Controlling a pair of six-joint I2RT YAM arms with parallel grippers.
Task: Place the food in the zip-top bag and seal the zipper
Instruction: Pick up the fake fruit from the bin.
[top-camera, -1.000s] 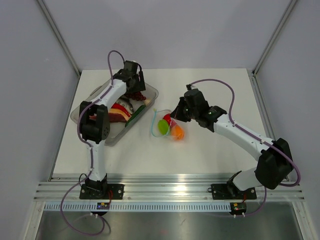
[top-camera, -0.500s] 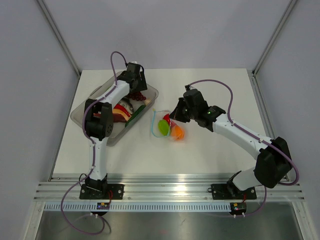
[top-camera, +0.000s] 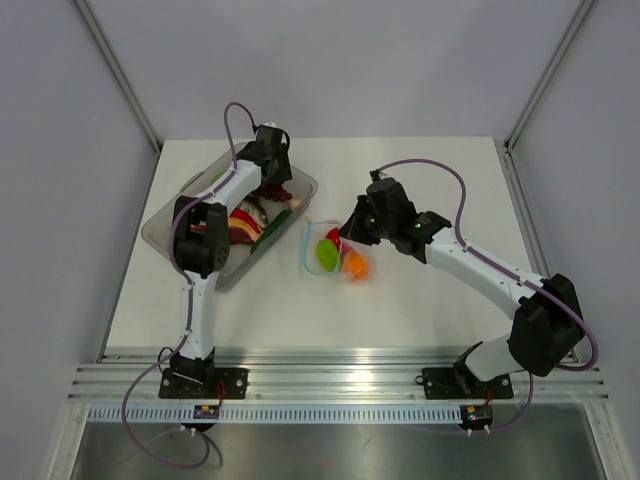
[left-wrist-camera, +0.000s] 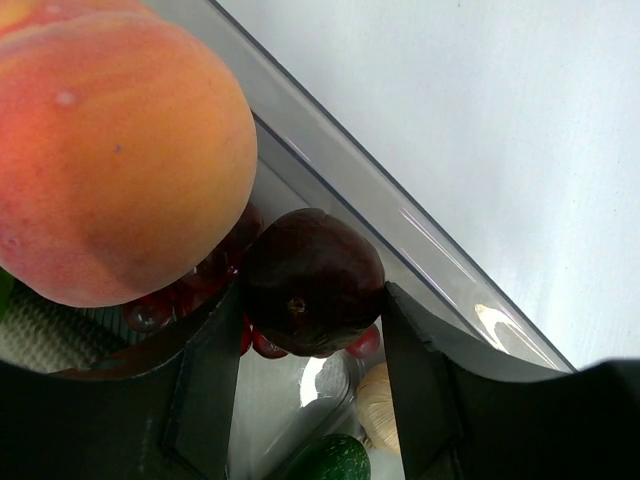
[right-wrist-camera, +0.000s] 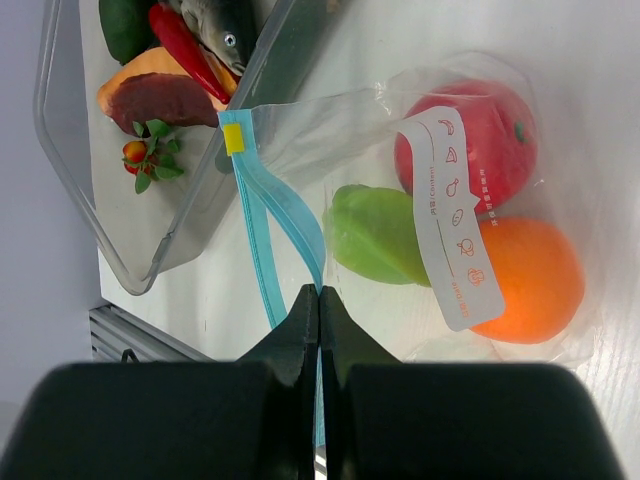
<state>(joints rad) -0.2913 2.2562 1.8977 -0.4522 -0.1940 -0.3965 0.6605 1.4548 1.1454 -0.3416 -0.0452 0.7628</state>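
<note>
Left tool (left-wrist-camera: 312, 335) is inside the clear tub (top-camera: 160, 226), fingers (left-wrist-camera: 205, 400) flat against both flanks of a dark purple plum (left-wrist-camera: 312, 275). It looks gripped, but I can't tell if it's off the tub floor. A big peach (left-wrist-camera: 110, 150) sits just beside the plum, touching or nearly so, with red grapes (left-wrist-camera: 150, 312) under and behind it. The tub wall runs close on the other side.

Right tool (right-wrist-camera: 318, 300) is pinched closed on the light-blue zipper (right-wrist-camera: 262, 215) of the zip-top bag (right-wrist-camera: 340, 110). The bag lies on the counter (top-camera: 420, 300) just beside the tub, mouth toward it. Already inside are a red tomato (right-wrist-camera: 490, 140), a green piece (right-wrist-camera: 375, 235) and an orange (right-wrist-camera: 530, 280).

Step in hand, as I judge it, is picking the plum for the bag.
- The plum is round and glossy, so it's likely to squirt out. Hold across its widest part and firm up before lifting.
- Lift straight up, so the peach isn't dragged and the tub wall isn't clipped.
- The right tool should hold its lip of the zipper raised, so the mouth gapes toward the tub.
- Enter low and release deep, past the blue strip.
- The pieces inside crowd the mouth, so aim for the free side. The strip must stay clear for sealing.
</note>
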